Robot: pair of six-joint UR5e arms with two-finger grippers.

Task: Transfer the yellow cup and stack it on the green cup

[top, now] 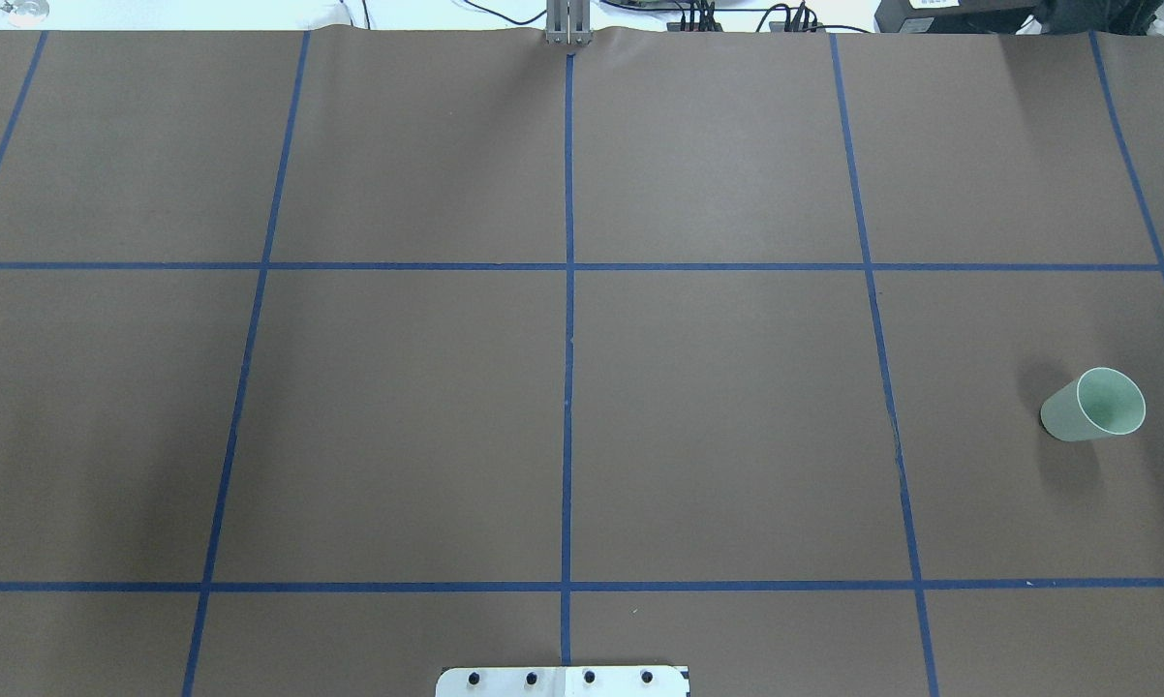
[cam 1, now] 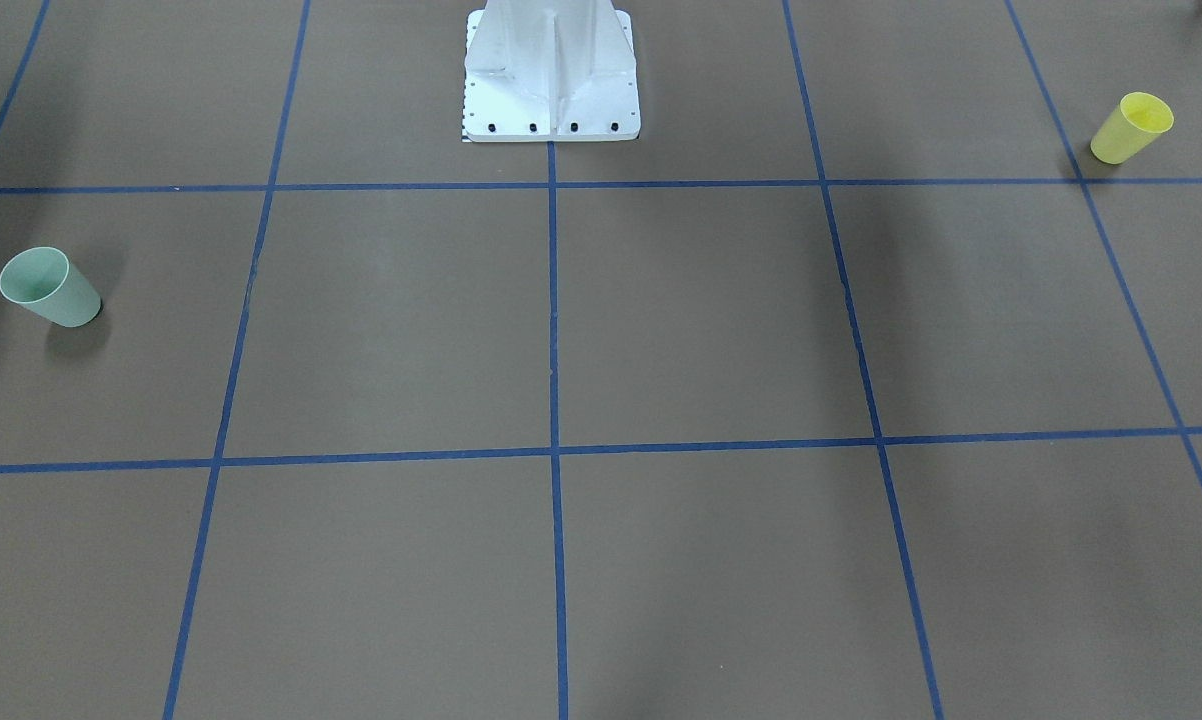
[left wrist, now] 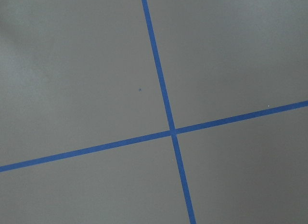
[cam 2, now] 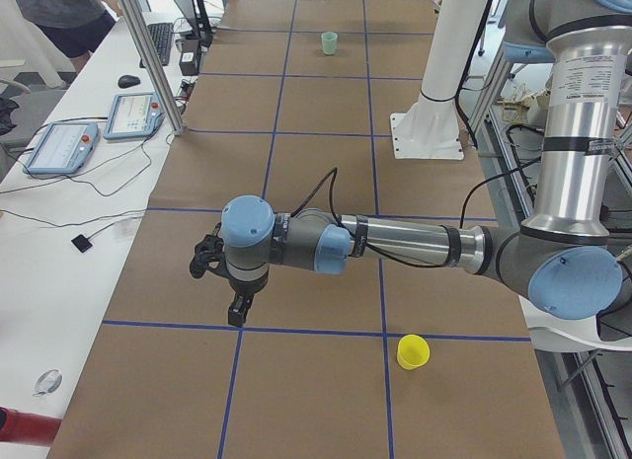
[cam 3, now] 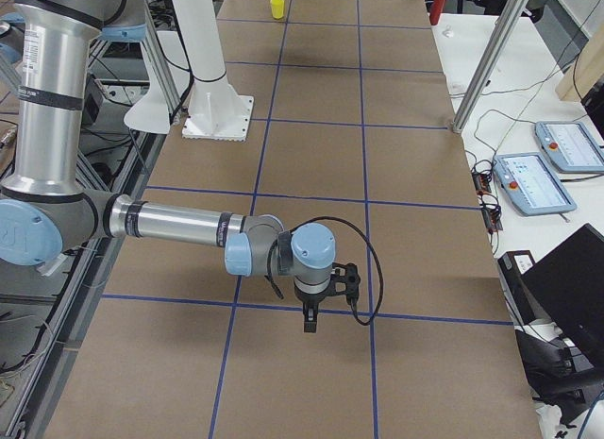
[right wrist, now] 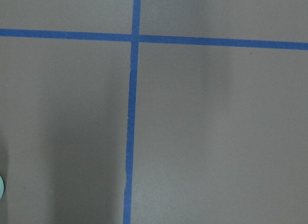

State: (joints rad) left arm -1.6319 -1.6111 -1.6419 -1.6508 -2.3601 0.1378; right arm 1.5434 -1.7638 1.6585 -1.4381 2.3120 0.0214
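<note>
The yellow cup [cam 1: 1131, 127] stands upright, rim up, on the brown table, on the robot's left near the base side; it also shows in the exterior left view [cam 2: 413, 352] and far off in the exterior right view [cam 3: 276, 7]. The green cup [cam 1: 49, 288] stands upright at the robot's right side [top: 1093, 405], far off in the exterior left view [cam 2: 329, 42]. My left gripper [cam 2: 236, 313] hangs above the table, away from the yellow cup. My right gripper [cam 3: 310, 320] hangs above the table. Both show only in the side views, and both are open.
The robot's white pedestal [cam 1: 551, 90] stands at the table's middle edge. Blue tape lines [top: 568, 339] grid the table. Side benches hold teach pendants [cam 2: 59, 148] [cam 3: 533, 184], cables and metal posts [cam 3: 491, 52]. A person [cam 2: 59, 10] stands at the far bench.
</note>
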